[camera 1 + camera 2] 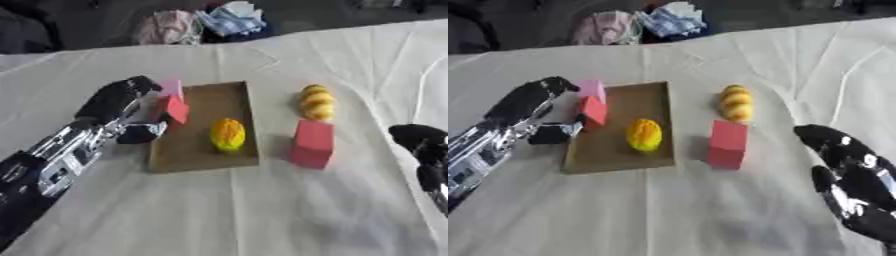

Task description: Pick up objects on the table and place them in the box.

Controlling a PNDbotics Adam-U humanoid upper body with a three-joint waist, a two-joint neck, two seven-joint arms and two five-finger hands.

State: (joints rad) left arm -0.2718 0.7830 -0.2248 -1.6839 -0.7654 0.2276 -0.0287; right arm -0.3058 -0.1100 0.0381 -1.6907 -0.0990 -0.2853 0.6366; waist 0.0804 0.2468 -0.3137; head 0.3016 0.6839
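A shallow brown box (pixel 199 155) lies mid-table with a yellow-orange fruit (pixel 227 134) inside it. My left hand (pixel 118 102) hovers at the box's left edge, fingers and thumb pinching a small red block (pixel 177 109) over the rim. A pink block (pixel 172 87) stands just behind the red one by the box's far left corner. Right of the box stand a larger red block (pixel 312 143) and a bumpy yellow fruit (pixel 317 101). My right hand (pixel 842 155) hovers at the right side, fingers relaxed, holding nothing.
A white cloth (pixel 245 215) with creases covers the table. Bundled clothes (pixel 206 22) lie beyond the far edge. Bare cloth stretches in front of the box.
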